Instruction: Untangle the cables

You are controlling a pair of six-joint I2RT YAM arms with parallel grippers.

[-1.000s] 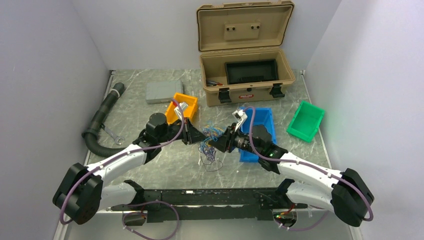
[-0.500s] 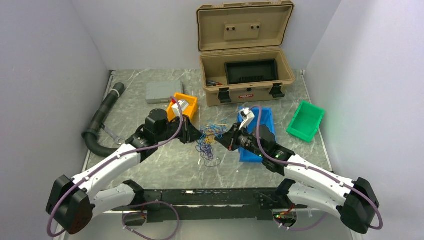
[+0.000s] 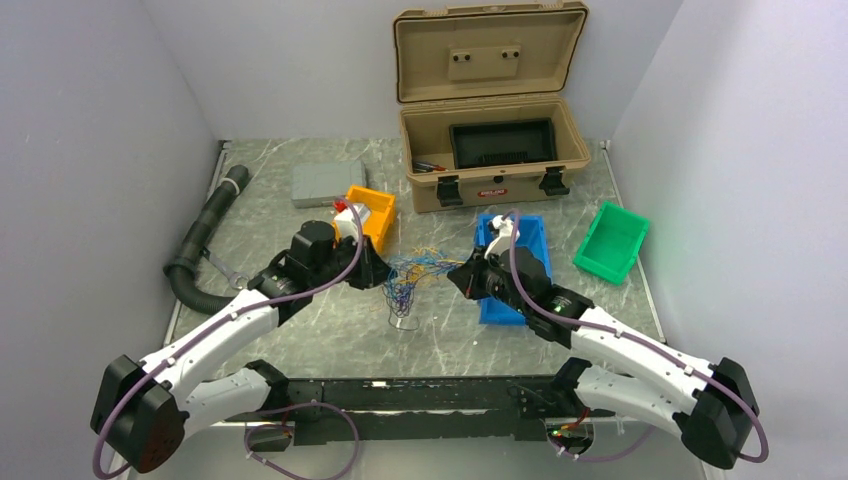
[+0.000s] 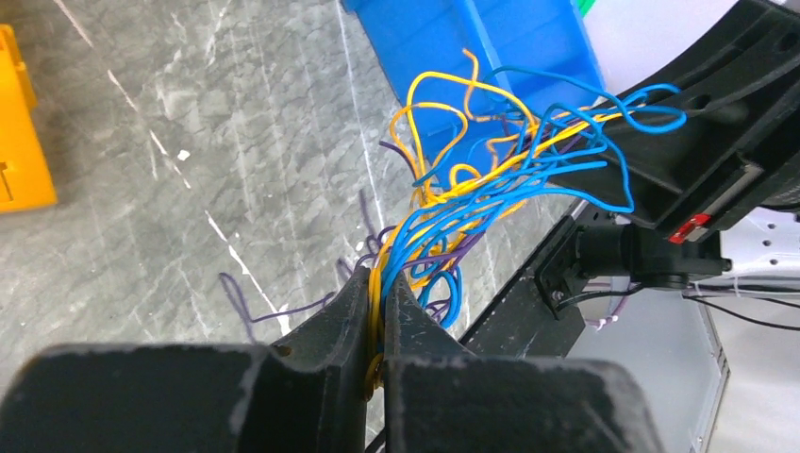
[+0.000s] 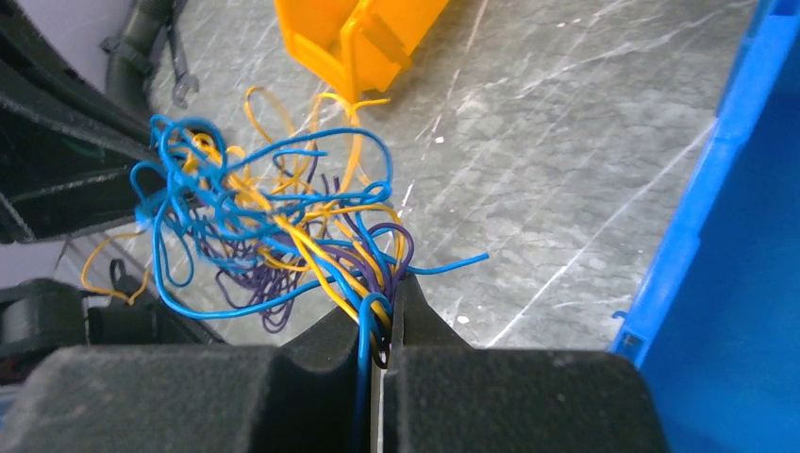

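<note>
The left end effector and right end effector each pinch the cables, strung sideways between them beside the blue bin.

Marbled table; toolbox, hose, green bin

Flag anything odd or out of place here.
Only the cables: a yellow, blue and purple snarl strung between the left gripper and right gripper, jaws shut on it. Nothing looks spilled or damaged.
</note>
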